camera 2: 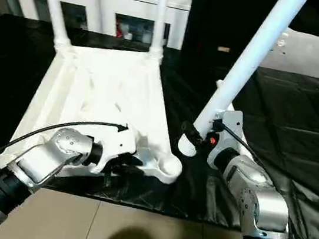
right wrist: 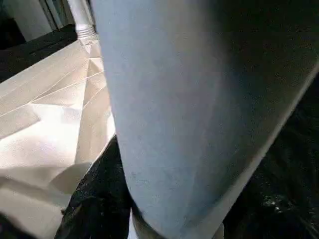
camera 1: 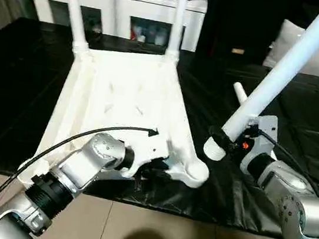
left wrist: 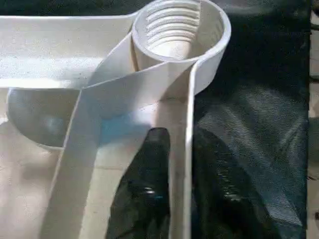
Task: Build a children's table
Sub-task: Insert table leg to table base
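The tabletop (camera 1: 120, 99) rim is pinched by the left hand (left wrist: 174, 184); a leg (camera 1: 286, 66), tilted upward, is clamped by the right hand (camera 1: 227, 142).

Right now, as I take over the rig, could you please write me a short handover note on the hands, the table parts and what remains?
Left hand: its fingers straddle the side wall of the upturned tabletop, just left of the near right socket.
Right hand: shut on a third leg, held tilted, its lower end just right of that socket.
Done: two legs stand in the far sockets, the far left leg and the far right leg.
Left: seat the held leg in the empty threaded socket, then fit the near left corner. A white part lies on the black cloth behind the right hand; it may be the fourth leg.
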Motion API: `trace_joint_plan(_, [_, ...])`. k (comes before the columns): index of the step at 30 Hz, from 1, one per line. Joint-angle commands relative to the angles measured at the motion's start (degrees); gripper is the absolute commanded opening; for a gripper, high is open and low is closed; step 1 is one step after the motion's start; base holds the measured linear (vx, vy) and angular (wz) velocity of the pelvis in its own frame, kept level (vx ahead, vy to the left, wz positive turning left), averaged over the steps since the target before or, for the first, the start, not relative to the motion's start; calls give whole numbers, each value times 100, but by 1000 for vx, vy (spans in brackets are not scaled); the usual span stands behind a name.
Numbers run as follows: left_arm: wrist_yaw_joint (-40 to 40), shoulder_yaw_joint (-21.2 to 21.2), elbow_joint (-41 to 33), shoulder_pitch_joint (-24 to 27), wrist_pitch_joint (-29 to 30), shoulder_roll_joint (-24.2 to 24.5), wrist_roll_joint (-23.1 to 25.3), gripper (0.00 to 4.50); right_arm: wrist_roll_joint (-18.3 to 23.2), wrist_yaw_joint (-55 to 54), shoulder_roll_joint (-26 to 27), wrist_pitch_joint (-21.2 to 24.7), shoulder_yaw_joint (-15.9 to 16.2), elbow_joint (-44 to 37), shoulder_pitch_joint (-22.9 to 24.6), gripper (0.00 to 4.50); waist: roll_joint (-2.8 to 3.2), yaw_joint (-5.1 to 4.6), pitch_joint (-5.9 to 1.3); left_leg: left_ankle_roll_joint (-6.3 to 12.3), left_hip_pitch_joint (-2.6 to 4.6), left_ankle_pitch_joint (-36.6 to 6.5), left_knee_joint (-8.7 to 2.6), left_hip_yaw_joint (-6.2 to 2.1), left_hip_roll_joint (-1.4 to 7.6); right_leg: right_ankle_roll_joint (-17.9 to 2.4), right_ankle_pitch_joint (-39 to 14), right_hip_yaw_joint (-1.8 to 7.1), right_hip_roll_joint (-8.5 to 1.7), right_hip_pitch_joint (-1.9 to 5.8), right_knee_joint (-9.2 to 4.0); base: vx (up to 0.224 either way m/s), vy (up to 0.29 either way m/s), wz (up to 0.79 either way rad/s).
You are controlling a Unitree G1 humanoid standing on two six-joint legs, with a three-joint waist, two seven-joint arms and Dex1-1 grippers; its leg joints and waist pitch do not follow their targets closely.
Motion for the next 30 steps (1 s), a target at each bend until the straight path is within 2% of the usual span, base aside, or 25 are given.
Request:
trace_joint_plan(1, [154, 282, 72, -37, -13, 42, 42, 44, -40, 67, -51, -73, 69, -237, 8, 191, -71, 11, -351, 186, 0, -1364, -349, -11, 66, 438, -3422, 161, -347, 303, -682, 0, 0, 0])
trace_joint_plan(4, [199, 312, 231, -74, -115, 46, 92, 22, -5, 156, -59, -29, 128, -272, -7, 191, -53, 10, -359, 204, -18, -1345, -383, -37, 107, 382, -3209, 169, -352, 326, -649, 0, 0, 0])
trace_joint_plan(5, [222, 322, 346, -100, -212, 67, 158, 12, 19, 244, -84, 2, 205, -293, -11, 191, -75, 8, -363, 205, -37, -1334, -403, -50, 124, 369, -3113, 179, -356, 347, -629, 0, 0, 0])
trace_joint_plan(7, [241, 334, 406, -118, -247, 81, 189, 8, 23, 301, -102, 15, 257, -306, -14, 191, -77, 1, -364, 202, -32, -1338, -409, -52, 129, 321, -3062, 202, -376, 344, -614, 0, 0, 0])
trace_joint_plan(13, [51, 389, 516, -182, -537, 90, 157, 0, 77, 599, -190, 165, 448, -267, -205, 191, -91, 28, -400, 298, -60, -838, -416, -21, 151, -54, -2409, 308, -395, 366, -484, 0, 0, 0])
trace_joint_plan(16, [-41, 328, 594, -203, -714, 100, 219, 0, 175, 847, -273, 340, 564, -259, -309, 191, -73, 62, -416, 354, -65, -622, -418, -26, 183, -202, -2104, 333, -397, 383, -418, 0, 0, 0])
trace_joint_plan(20, [-285, 204, 716, -221, -1069, 149, 279, 0, 50, 1288, -458, 336, 900, -43, -561, 191, -68, 93, -406, 325, -40, -695, -429, -11, 197, -336, -2023, 358, -408, 374, -396, 0, 0, 0])
trace_joint_plan(25, [-486, 160, 848, -269, -1288, 149, 320, 0, -77, 1619, -550, 376, 1182, 282, -824, 191, -99, 102, -389, 264, -23, -829, -437, 3, 193, -292, -2339, 363, -418, 368, -427, 0, 0, 0])
trace_joint_plan(30, [-681, 136, 1037, -354, -1506, 138, 364, 0, -106, 1768, -602, 464, 1332, 542, -977, 191, -103, 145, -404, 249, -23, -707, -433, 5, 202, -311, -2204, 382, -425, 370, -398, 0, 0, 0])
